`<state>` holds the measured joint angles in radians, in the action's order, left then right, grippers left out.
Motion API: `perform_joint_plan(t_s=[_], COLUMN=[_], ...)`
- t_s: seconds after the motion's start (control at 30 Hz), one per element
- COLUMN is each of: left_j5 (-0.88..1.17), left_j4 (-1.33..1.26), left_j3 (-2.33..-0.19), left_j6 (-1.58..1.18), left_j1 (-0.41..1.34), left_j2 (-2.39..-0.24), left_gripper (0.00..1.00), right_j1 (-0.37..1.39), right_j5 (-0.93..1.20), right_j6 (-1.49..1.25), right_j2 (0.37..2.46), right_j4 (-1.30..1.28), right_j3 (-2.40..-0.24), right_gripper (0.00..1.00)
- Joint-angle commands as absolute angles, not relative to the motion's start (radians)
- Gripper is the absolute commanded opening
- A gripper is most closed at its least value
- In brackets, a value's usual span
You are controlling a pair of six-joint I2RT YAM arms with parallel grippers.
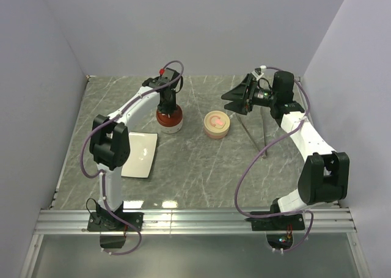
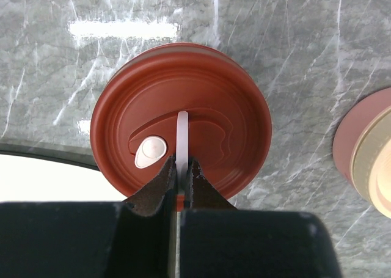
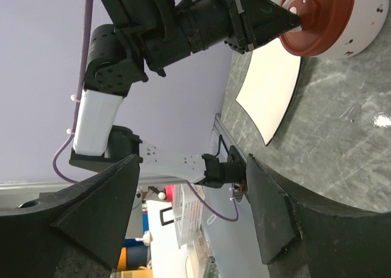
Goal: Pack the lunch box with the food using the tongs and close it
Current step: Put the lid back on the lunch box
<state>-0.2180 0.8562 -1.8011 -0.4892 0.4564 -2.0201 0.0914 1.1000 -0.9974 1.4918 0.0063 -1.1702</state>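
**Red lid held by its strap, tongs lying alone**

The round white lunch box [image 1: 170, 126] stands near the far middle of the grey stone tabletop [image 1: 201, 174]. Its dark red round lid [image 2: 201, 88] looks to be sitting on top of it. A thin white strap [image 2: 182, 131] runs across the lid. The left tool [image 2: 181, 168] is pinched tight on that strap. I think it holds the strap because it is the one easy thing to grab on a flat lid.

No food shows in any view. It may be inside the box, but I cannot tell.

Just to the right of the box is a short cream tub with a pink middle [image 1: 217, 124], with no cover on it. What is in it is too small to see.

The long thin silver tongs [image 1: 264, 140] lie on the tabletop further right, and nothing touches them. The right tool [image 1: 237, 99] hangs above their far end with its two sides spread wide and nothing in it.

A white square plate [image 1: 140, 156] lies near the left arm [image 1: 131, 107], and it looks bare.

The left arm stretches forward and points its tool straight down at the lid. The right arm [image 1: 305, 137] bends at the elbow, with its tool turned sideways to the left.
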Motion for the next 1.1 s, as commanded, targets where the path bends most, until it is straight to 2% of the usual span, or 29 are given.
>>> perform_joint_plan(t_s=[0.0,0.23,1.07], left_j5=[-0.183,-0.189,-0.150], left_j4=[0.864,0.864,0.874], left_j3=[-1.841,-1.833,-1.870], left_j6=[-0.465,-0.448,-0.443], left_j1=[0.446,0.449,0.420], left_j2=[-2.005,-1.936,-1.974], left_gripper=[0.00,0.00,0.00], right_j1=[0.086,0.084,0.087], right_j5=[1.112,1.109,1.108], right_j6=[-0.997,-1.000,-0.988], right_j2=[1.439,1.440,1.439], right_j4=[0.040,0.041,0.041], right_j3=[-1.167,-1.166,-1.155], right_gripper=[0.77,0.77,0.77])
